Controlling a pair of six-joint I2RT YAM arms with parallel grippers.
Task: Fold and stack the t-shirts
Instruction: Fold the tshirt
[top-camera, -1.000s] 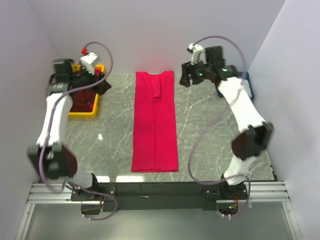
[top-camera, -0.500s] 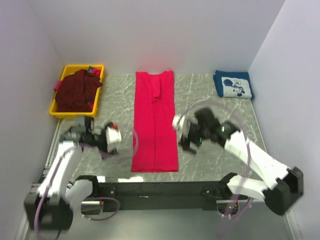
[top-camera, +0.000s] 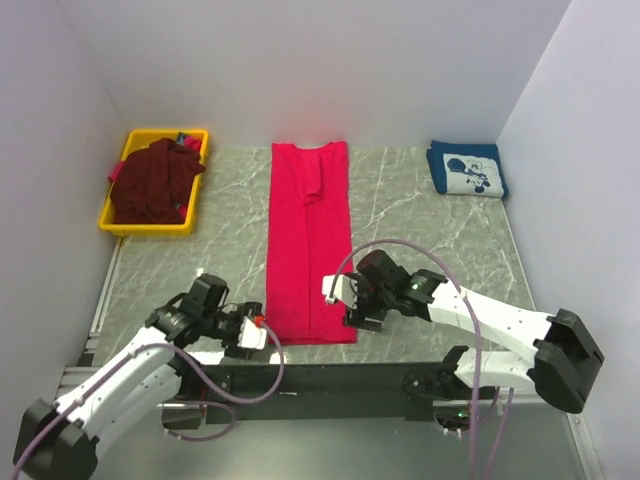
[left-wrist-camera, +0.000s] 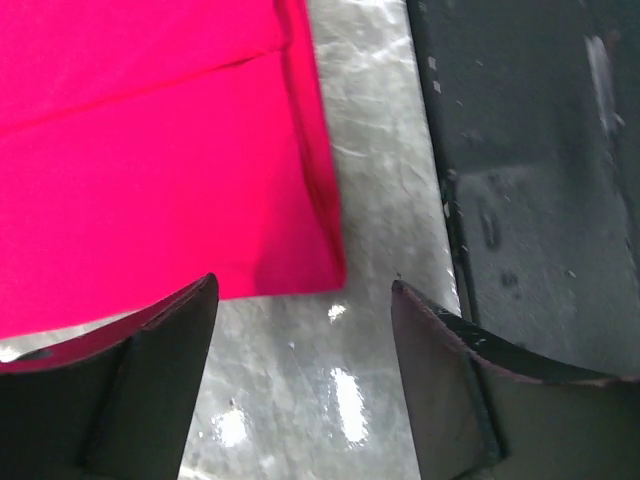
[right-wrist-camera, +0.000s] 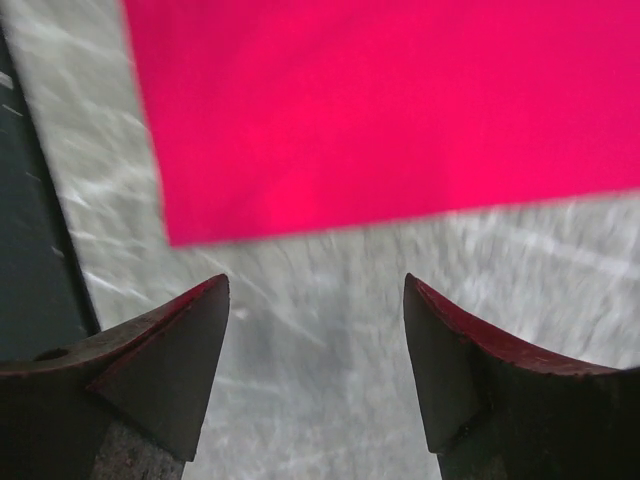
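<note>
the table (top-camera: 420, 220) had a grey-green top with a marble pattern and pale veins. a bright red t-shirt (top-camera: 310, 250) lay flat in its middle, folded to a long narrow strip from the far edge almost to the near edge. a yellow bin (top-camera: 146, 228) with a crumpled maroon t-shirt (top-camera: 150, 180) stood at the far left corner, and a folded navy t-shirt (top-camera: 467, 172) with white print lay at the far right corner.

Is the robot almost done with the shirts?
Not yet. Done: the navy shirt sits folded in the far right corner. In hand: the red shirt is a long strip, with the left gripper and right gripper open at its near corners. Left: the maroon shirt, crumpled in the yellow bin, and stacking.
</note>
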